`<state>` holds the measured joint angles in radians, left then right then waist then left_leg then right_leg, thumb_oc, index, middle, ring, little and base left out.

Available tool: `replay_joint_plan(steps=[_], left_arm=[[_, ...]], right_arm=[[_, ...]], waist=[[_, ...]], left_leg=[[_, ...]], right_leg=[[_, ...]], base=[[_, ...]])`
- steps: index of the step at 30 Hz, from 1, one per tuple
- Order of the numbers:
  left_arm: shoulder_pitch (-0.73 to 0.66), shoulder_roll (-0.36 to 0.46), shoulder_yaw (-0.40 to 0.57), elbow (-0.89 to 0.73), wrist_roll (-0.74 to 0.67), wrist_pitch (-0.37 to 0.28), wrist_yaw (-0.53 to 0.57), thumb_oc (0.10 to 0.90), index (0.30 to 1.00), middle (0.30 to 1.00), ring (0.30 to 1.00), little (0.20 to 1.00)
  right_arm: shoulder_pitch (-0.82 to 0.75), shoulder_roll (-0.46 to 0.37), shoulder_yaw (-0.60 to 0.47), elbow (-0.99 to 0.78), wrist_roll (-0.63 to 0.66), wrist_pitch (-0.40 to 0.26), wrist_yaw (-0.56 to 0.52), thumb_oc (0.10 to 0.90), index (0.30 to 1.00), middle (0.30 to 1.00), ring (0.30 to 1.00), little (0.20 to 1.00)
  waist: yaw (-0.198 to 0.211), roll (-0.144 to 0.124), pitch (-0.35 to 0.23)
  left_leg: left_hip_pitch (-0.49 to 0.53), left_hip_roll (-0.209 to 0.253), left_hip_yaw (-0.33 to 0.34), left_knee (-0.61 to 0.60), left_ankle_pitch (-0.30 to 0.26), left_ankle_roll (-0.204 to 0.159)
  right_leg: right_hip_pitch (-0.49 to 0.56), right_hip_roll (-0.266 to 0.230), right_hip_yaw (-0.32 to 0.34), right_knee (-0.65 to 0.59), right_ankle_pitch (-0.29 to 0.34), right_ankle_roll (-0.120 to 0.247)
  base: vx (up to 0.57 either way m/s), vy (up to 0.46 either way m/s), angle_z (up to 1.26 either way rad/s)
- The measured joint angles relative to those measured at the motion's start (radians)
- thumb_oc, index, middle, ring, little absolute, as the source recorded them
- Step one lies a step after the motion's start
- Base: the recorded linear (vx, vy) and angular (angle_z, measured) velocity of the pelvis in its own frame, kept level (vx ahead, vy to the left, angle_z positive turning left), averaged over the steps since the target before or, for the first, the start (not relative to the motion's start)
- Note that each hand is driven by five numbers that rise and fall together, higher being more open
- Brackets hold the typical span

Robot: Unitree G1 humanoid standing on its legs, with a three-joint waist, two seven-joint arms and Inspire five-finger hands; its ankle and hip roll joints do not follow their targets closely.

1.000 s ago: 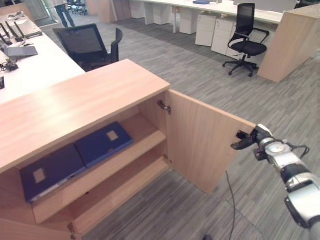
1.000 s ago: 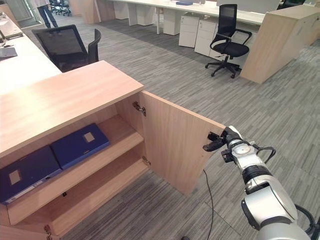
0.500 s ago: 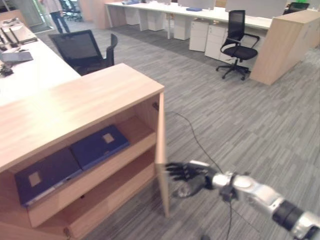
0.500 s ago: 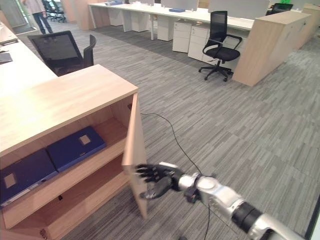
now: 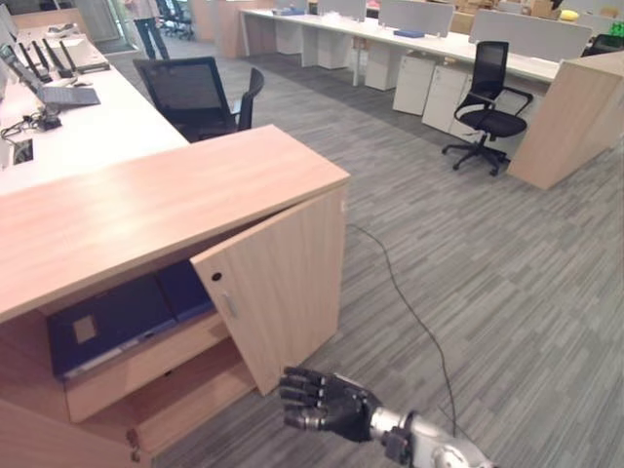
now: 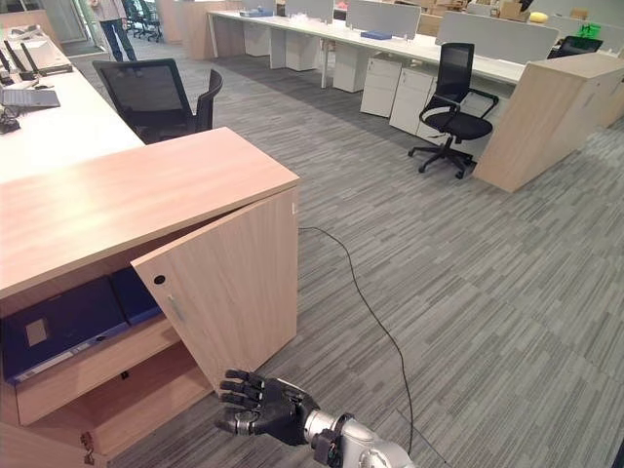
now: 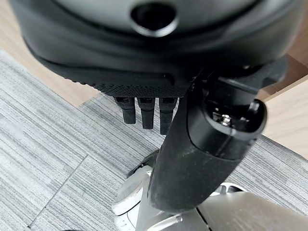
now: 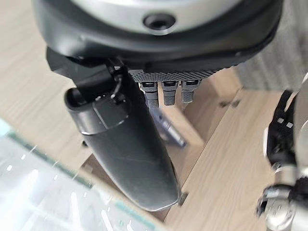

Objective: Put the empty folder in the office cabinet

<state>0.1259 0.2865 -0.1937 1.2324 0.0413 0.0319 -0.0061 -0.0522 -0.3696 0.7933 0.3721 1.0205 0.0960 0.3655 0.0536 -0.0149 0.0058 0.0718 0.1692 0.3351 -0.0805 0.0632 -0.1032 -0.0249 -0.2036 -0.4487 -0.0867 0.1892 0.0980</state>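
Two dark blue folders lie on the upper shelf of the wooden cabinet (image 5: 175,195): a large folder (image 5: 102,324) and a smaller folder (image 5: 185,289) half hidden behind the door. The cabinet door (image 5: 283,288) stands partly swung in, its small handle (image 5: 228,304) facing out. My right hand (image 5: 327,403) hovers low in front of the door's lower edge, fingers spread and holding nothing, apart from the wood. In the right wrist view its straight fingers (image 8: 165,92) point at the shelf and blue folder inside the cabinet. My left hand (image 7: 144,108) hangs open over the carpet.
A white desk (image 5: 88,127) with laptops runs behind the cabinet, with a black office chair (image 5: 200,93) beside it. Another black chair (image 5: 487,97) and a wooden partition (image 5: 570,117) stand far right. A person (image 5: 148,24) walks at the far back. Grey carpet stretches to the right.
The cabinet door has swung from wide open to partly shut. My right hand followed it round to the left and now sits low before the door. The camera has shifted too.
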Motion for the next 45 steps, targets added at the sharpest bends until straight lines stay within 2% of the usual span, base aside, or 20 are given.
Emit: replay_joint_plan(steps=[4,6,7,9,11,12,14,15,18,22,25,27,31,32,33,34,36,38,40,45], left_arm=[[-0.031,-0.014,0.003,0.013,-0.046,-0.018,-0.001,0.8,0.9,0.9,0.9,0.9],[-0.025,-0.024,0.002,0.013,-0.081,-0.018,-0.002,0.8,0.9,0.9,0.9,0.9],[-0.027,-0.028,-0.004,0.005,-0.093,-0.022,-0.002,0.8,0.9,0.9,0.9,0.9],[-0.07,-0.041,-0.02,0.018,-0.114,-0.036,-0.001,0.8,0.9,0.9,0.9,0.9],[-0.127,-0.071,-0.049,0.04,-0.118,-0.034,0.001,0.8,0.9,0.9,0.9,0.9],[-0.16,-0.075,-0.058,0.063,-0.118,-0.032,0.004,0.8,0.9,0.9,0.9,0.9],[-0.162,-0.055,-0.058,0.061,-0.116,-0.026,0.011,0.8,0.9,0.9,0.9,0.9],[-0.14,-0.057,-0.036,0.07,-0.115,-0.012,0.015,0.8,0.9,0.9,0.9,0.9],[-0.104,-0.076,-0.006,0.094,-0.114,-0.008,0.017,0.8,0.9,0.9,0.9,0.9],[-0.087,-0.06,0.004,0.104,-0.113,-0.009,0.015,0.8,0.9,0.9,0.9,0.9],[-0.072,-0.06,-0.021,0.108,-0.093,-0.006,-0.004,0.8,0.9,0.9,0.9,0.9],[-0.069,-0.042,-0.027,0.101,-0.075,-0.006,-0.011,0.8,0.9,0.9,0.9,0.9],[-0.032,-0.076,-0.015,0.091,-0.077,-0.011,-0.036,0.8,0.9,0.9,0.9,0.9],[-0.02,-0.069,-0.003,0.095,-0.084,-0.008,-0.048,0.8,0.9,0.9,0.9,0.9],[-0.024,-0.053,0.024,0.094,-0.112,-0.009,-0.05,0.8,0.9,0.9,0.9,0.9],[-0.004,-0.057,0.098,0.093,-0.172,-0.004,-0.075,0.8,0.9,0.9,0.9,0.9],[0.011,-0.058,0.164,0.105,-0.229,-0.003,-0.08,0.8,0.9,0.9,0.9,0.9],[0.008,-0.047,0.32,0.135,-0.32,0.013,-0.078,0.8,0.9,0.9,0.9,0.9],[0.007,-0.012,0.314,0.133,-0.339,0.015,-0.06,0.8,0.9,0.9,0.9,0.9],[-0.013,0.112,0.315,0.031,-0.296,0.011,-0.01,0.8,0.9,0.9,0.9,0.9]], right_arm=[[-0.018,0.003,-0.045,0.138,-0.141,-0.016,-0.022,0.8,0.9,0.9,0.9,0.9],[-0.036,0.0,-0.066,0.243,-0.256,-0.008,-0.051,0.8,0.9,0.9,0.9,0.9],[-0.042,0.02,-0.1,0.342,-0.312,-0.026,-0.045,0.8,0.9,0.9,0.9,0.9],[-0.083,0.115,-0.216,0.689,-0.4,-0.068,-0.078,0.8,0.9,0.9,0.9,0.9],[-0.116,0.139,-0.328,0.998,-0.538,-0.042,-0.174,0.8,0.9,0.9,0.9,0.9],[-0.1,0.132,-0.405,1.071,-0.623,-0.046,-0.215,0.8,0.9,0.9,0.9,0.9],[-0.094,0.116,-0.423,1.085,-0.709,-0.037,-0.243,0.8,0.9,0.9,0.9,0.9],[-0.081,0.101,-0.426,1.075,-0.77,-0.051,-0.263,0.8,0.9,0.9,0.9,0.9],[-0.03,0.064,-0.511,1.003,-0.816,-0.065,-0.293,0.8,0.9,0.9,0.9,0.9],[0.03,0.105,-0.613,1.003,-0.811,-0.068,-0.292,0.8,0.9,0.9,0.9,0.9],[0.05,0.108,-0.622,1.011,-0.814,-0.067,-0.291,0.8,0.9,0.9,0.9,0.9],[0.049,0.128,-0.641,1.01,-0.812,-0.065,-0.282,0.8,0.9,0.9,0.9,0.9],[0.07,0.122,-0.665,1.02,-0.78,-0.047,-0.282,0.8,0.9,0.9,0.9,0.9],[0.063,0.138,-0.695,1.014,-0.774,-0.05,-0.281,0.8,0.9,0.9,0.9,0.9],[0.054,0.154,-0.736,1.025,-0.75,-0.044,-0.278,0.8,0.9,0.9,0.9,0.9],[0.055,0.13,-0.78,1.076,-0.719,-0.041,-0.282,0.8,0.9,0.9,0.9,0.9],[0.058,0.105,-0.789,1.088,-0.702,-0.047,-0.287,0.8,0.9,0.9,0.9,0.9],[0.078,0.076,-0.844,1.091,-0.679,-0.046,-0.275,0.8,0.9,0.9,0.9,0.9],[0.059,0.074,-0.845,1.086,-0.662,-0.051,-0.272,0.8,0.9,0.9,0.9,0.9],[0.053,0.088,-0.847,1.076,-0.645,-0.056,-0.263,0.8,0.9,0.9,0.9,0.9]], waist=[[0.03,0.005,0.015],[0.06,0.027,0.034],[0.077,0.018,0.053],[0.096,0.043,0.061],[0.16,0.076,0.081],[0.165,0.081,0.086],[0.145,0.046,0.105],[0.122,0.043,0.106],[0.063,0.056,0.095],[0.058,0.008,0.069],[0.052,0.017,0.025],[0.059,-0.007,0.003],[0.07,0.037,-0.02],[0.076,0.039,-0.023],[0.08,-0.003,-0.022],[0.108,-0.003,-0.023],[0.134,0.0,-0.024],[0.143,0.033,-0.031],[0.144,0.041,-0.029],[0.144,0.022,-0.028]], left_leg=[[-0.042,0.011,-0.053,0.025,-0.001,-0.001],[-0.058,0.007,-0.087,0.026,0.019,-0.006],[-0.062,0.009,-0.103,0.035,0.024,-0.011],[-0.122,0.019,-0.193,0.055,0.014,-0.01],[-0.182,0.022,-0.26,0.054,0.024,0.004],[-0.214,0.021,-0.239,0.029,-0.016,0.076],[-0.2,0.02,-0.122,0.009,-0.009,0.094],[-0.175,0.033,0.023,0.064,-0.001,0.09],[-0.103,0.016,0.139,0.098,-0.013,0.035],[-0.108,-0.054,0.11,0.073,-0.006,0.049],[-0.088,-0.074,0.048,0.051,-0.018,0.079],[-0.106,-0.106,0.007,0.056,-0.019,0.079],[-0.072,-0.139,-0.059,0.033,-0.019,0.106],[-0.076,-0.145,-0.088,0.029,-0.021,0.116],[-0.107,-0.175,-0.096,0.041,-0.022,0.116],[-0.12,-0.211,-0.134,0.062,-0.027,0.13],[-0.117,-0.237,-0.163,0.056,-0.027,0.151],[-0.096,-0.258,-0.221,0.031,-0.013,0.188],[-0.101,-0.251,-0.235,0.027,-0.012,0.196],[-0.068,-0.269,-0.23,-0.003,-0.026,0.178]], right_leg=[[0.01,0.004,-0.046,0.0,-0.009,0.0],[0.017,0.005,-0.08,0.003,-0.013,-0.001],[0.023,0.006,-0.089,0.009,-0.017,0.001],[0.046,0.012,-0.163,0.001,-0.027,0.004],[0.05,0.032,-0.212,0.019,-0.067,0.007],[0.057,0.034,-0.237,0.012,-0.085,-0.012],[0.071,-0.002,-0.299,-0.007,-0.089,-0.028],[0.095,-0.022,-0.356,-0.005,-0.08,-0.038],[0.139,-0.057,-0.446,0.039,-0.097,0.006],[0.162,-0.127,-0.472,0.095,-0.097,0.008],[0.191,-0.169,-0.513,0.173,-0.11,0.013],[0.228,-0.164,-0.519,0.132,-0.108,0.002],[0.251,-0.258,-0.562,0.31,-0.102,0.004],[0.252,-0.258,-0.556,0.302,-0.121,0.036],[0.277,-0.25,-0.574,0.242,-0.105,0.037],[0.307,-0.283,-0.63,0.273,-0.09,0.036],[0.324,-0.308,-0.637,0.283,-0.048,0.024],[0.329,-0.351,-0.63,0.356,-0.015,0.043],[0.296,-0.33,-0.603,0.321,-0.105,0.103],[0.217,-0.311,-0.603,0.239,-0.085,0.101]], base=[[-0.02,-0.133,0.33],[-0.04,-0.192,0.53],[-0.06,-0.095,0.59],[-0.03,-0.1,1.17],[-0.08,-0.046,1.63],[-0.13,0.014,1.93],[-0.16,0.018,1.66],[-0.13,0.052,1.1],[-0.02,0.089,1.0],[0.04,0.092,0.69],[0.03,0.151,0.73],[0.02,0.17,0.67],[0.02,0.132,0.67],[0.04,0.217,0.46],[0.03,0.181,1.04],[0.04,0.255,1.03],[0.04,0.24,0.82],[0.02,0.104,0.74],[0.01,0.049,0.18],[0.01,0.03,-0.02]])
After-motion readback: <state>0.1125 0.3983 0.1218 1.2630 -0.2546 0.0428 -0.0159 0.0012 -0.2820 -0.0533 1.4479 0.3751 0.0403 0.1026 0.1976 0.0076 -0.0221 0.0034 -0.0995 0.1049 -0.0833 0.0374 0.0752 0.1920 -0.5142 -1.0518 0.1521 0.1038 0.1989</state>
